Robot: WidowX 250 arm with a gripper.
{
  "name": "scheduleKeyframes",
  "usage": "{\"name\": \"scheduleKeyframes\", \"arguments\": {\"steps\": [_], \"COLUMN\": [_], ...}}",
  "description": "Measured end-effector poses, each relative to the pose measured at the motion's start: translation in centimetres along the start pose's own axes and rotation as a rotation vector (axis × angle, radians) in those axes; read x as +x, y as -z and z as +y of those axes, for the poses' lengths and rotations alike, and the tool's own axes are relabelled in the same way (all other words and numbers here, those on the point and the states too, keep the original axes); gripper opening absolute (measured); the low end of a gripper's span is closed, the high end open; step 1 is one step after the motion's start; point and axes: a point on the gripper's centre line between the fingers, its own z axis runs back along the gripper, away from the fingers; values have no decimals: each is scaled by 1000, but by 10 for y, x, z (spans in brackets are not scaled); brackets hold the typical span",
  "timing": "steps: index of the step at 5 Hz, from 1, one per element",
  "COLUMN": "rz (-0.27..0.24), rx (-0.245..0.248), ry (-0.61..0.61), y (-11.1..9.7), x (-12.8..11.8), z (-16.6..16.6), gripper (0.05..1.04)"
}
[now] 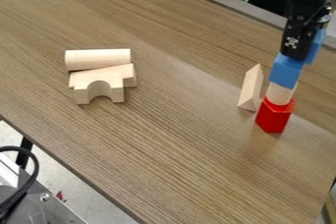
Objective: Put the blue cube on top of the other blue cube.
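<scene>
1. One black cable [33, 171] curves at the lower left of the frame, beside grey metal gear [49, 208], off the edge of my wood-grain table [164, 144].
2. Three pale wooden pieces sit close together at the upper left: a cylinder [97, 59] on its side, a partly hidden block [128, 74] just below it in the frame, and an arch block [117, 92] in front of that.
3. Right of centre, a wooden triangular prism [250, 90] lies on the table, near the stack.
4. Towards the right edge, a red block [274, 116] forms the stack's base. A short wooden cylinder [280, 94] stands upright on it, and the lower blue cube [286, 72] tops that.
5. At the upper right, my gripper [298, 52] hangs down over the lower blue cube. I can't tell how wide or narrow it is, or whether it grips anything.
6. The other blue cube [317, 46], partly hidden by my gripper, is above and to the right of the lower one in the frame; I can't tell whether they touch.
</scene>
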Motion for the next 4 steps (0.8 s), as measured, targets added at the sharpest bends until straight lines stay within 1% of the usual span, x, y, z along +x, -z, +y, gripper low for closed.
{"name": "scheduleKeyframes", "arguments": {"steps": [3, 4], "rz": [-7, -10], "rx": [9, 13], "ry": [-4, -3], "y": [4, 4], "x": [4, 7], "z": [2, 8], "gripper": [546, 546]}}
